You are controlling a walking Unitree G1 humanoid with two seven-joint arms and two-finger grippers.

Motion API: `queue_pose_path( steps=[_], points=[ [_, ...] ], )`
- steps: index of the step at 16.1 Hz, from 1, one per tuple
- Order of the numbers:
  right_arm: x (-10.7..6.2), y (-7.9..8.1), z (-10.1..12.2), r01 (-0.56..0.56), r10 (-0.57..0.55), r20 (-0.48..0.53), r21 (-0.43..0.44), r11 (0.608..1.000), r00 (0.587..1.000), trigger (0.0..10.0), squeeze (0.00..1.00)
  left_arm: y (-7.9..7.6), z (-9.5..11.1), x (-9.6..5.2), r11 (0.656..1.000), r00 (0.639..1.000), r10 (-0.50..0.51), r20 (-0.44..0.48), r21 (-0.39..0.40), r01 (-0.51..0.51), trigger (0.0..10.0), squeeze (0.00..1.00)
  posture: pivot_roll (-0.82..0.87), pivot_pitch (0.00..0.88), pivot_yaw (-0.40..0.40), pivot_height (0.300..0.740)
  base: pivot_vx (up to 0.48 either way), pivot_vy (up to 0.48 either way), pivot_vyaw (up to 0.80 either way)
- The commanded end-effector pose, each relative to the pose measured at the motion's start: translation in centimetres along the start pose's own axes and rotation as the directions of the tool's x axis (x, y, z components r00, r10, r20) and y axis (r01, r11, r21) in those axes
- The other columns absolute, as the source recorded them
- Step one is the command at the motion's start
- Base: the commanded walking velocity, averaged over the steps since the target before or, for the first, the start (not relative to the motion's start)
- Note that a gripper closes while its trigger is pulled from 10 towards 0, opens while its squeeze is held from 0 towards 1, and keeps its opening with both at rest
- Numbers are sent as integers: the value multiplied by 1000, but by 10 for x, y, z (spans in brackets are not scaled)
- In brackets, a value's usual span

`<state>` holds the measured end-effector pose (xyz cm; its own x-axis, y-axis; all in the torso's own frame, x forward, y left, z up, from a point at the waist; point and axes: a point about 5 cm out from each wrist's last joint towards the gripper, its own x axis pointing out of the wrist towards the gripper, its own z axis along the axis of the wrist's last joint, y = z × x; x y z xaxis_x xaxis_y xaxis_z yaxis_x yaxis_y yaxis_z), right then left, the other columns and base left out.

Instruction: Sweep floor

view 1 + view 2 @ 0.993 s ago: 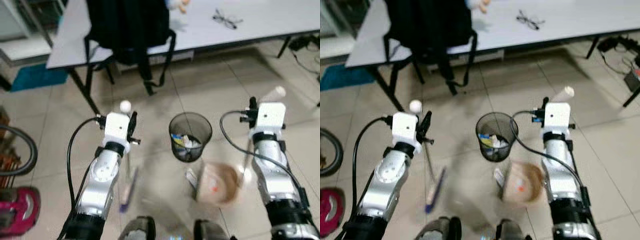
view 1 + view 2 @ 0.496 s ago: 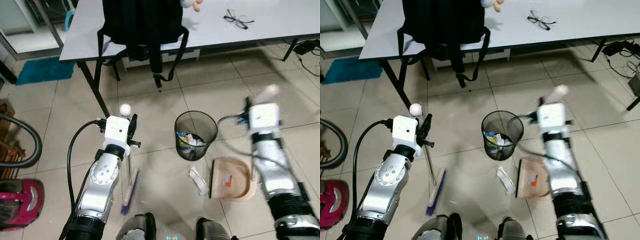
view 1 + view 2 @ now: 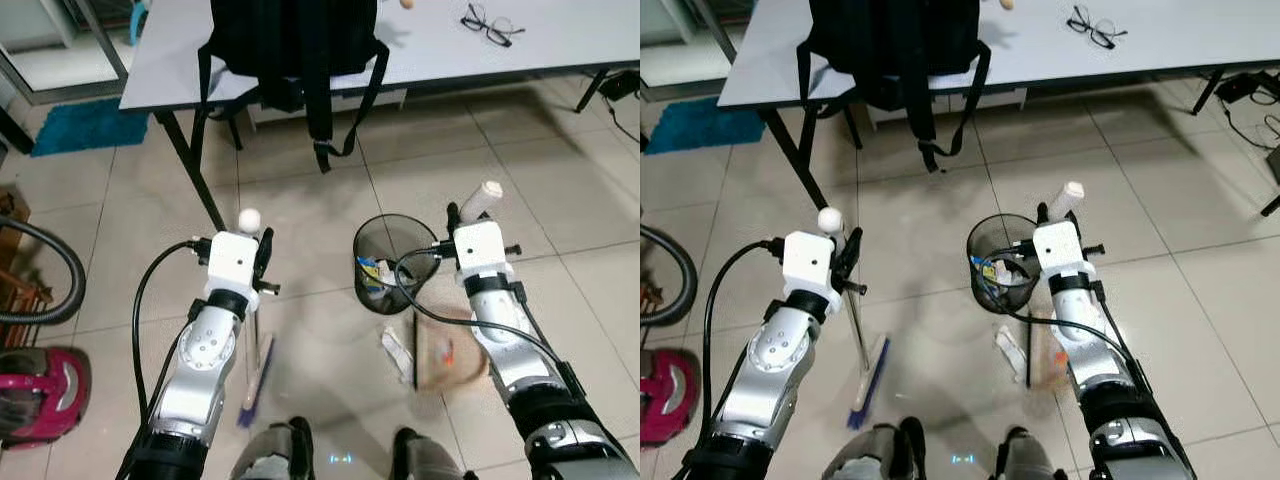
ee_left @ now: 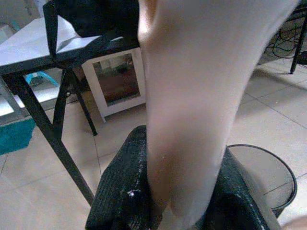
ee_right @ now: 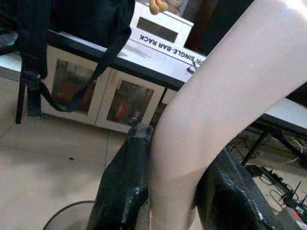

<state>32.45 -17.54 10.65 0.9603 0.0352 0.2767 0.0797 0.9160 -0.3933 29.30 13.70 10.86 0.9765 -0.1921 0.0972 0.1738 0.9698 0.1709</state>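
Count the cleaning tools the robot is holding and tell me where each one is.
2. A broom in the left gripper, its head on the floor, and a dustpan in the right gripper, beside the wastebasket.

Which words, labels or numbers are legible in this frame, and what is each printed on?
"SINGLE-BAR RACK": black print, seen upside down, on the edge of a white box lying on the table, in the right wrist view. Its first letters are cut off.
Wrappers in the mesh bin: too small to read.
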Motion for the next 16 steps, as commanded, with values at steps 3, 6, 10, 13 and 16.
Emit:
queue_pose_path(
  steps=[3,6,10,13,16],
  points=[
    [-3,13,0,-36,36,16,11,999,999,10000,0,2,3,-2,1000,1000,5,17,15,-5,10000,0,22,250,69,740,0,0,0],
    [-12,33,-5,-98,99,-20,61,993,995,10000,0,1,2,0,1000,1000,1,13,10,-1,10000,0,20,248,69,740,0,0,0],
    [-11,45,1,-76,81,-29,160,984,996,10000,0,2,2,2,1000,1000,8,13,2,-8,10000,0,14,246,71,740,0,0,0],
    [-4,42,8,-25,30,-22,208,978,999,10000,0,1,3,3,1000,1000,9,15,-3,-9,10000,0,12,245,72,740,0,0,0],
    [1,28,13,-17,15,8,203,979,1000,10000,0,1,3,5,1000,1000,8,19,-4,-8,10000,0,2,243,69,740,0,0,0]
  ],
)
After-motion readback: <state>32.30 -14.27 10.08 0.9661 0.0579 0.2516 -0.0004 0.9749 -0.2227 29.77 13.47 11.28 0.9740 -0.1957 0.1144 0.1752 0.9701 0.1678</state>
